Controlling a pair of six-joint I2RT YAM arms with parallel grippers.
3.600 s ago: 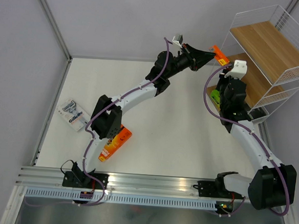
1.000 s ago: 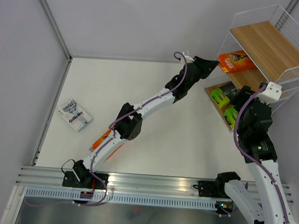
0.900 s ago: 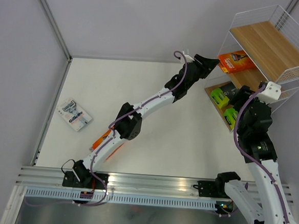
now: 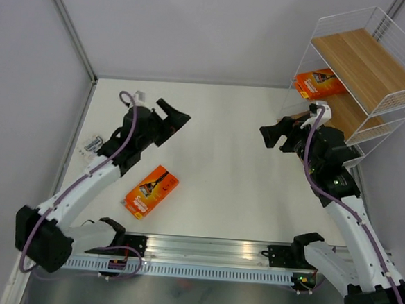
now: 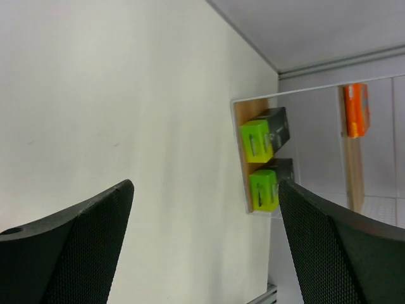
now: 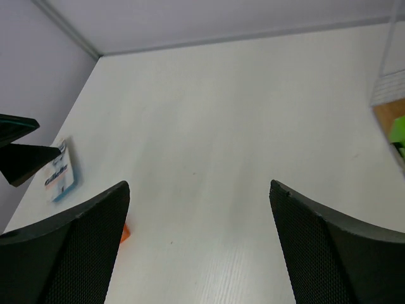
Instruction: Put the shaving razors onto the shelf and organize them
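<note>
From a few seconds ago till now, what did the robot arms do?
The left gripper pushed an orange razor pack onto the shelf's middle board, then swung back left over the table, open. The right gripper backed off the shelf, open too. The other orange pack, the Gillette pack and both black-and-green packs stayed put.

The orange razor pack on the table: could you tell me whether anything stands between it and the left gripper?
Nothing visible does; only the table lies between the open left gripper and the orange razor pack.
</note>
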